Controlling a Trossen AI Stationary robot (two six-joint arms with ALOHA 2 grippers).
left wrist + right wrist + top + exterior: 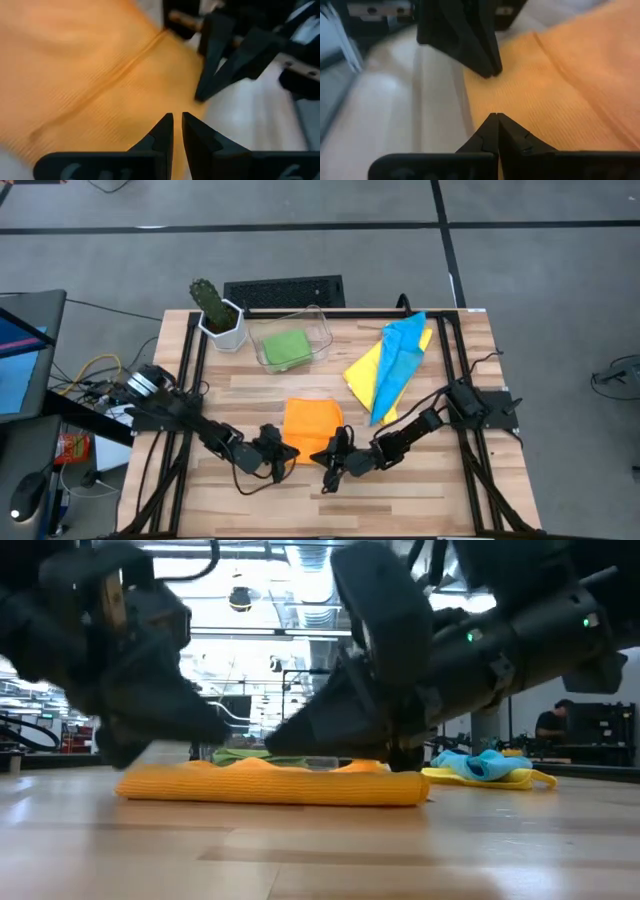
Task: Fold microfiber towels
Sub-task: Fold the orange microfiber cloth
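One ribbed, folded orange towel point(312, 421)

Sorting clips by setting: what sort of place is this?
Probably a robotics lab or workshop: a wooden bench on grey floor, a person at a monitor in the background, and exposed ceiling ducts above.

Light wood plank table point(420, 480) with black framing on the sides. Folded orange towel point(312, 423) lies flat near the front middle. Blue towel point(398, 368) is draped over the yellow towel point(364, 369) in a loose heap toward the back right. Clear bin point(322, 332) sits at the back middle, and a white pot point(226, 332) with a cactus is just beside it.
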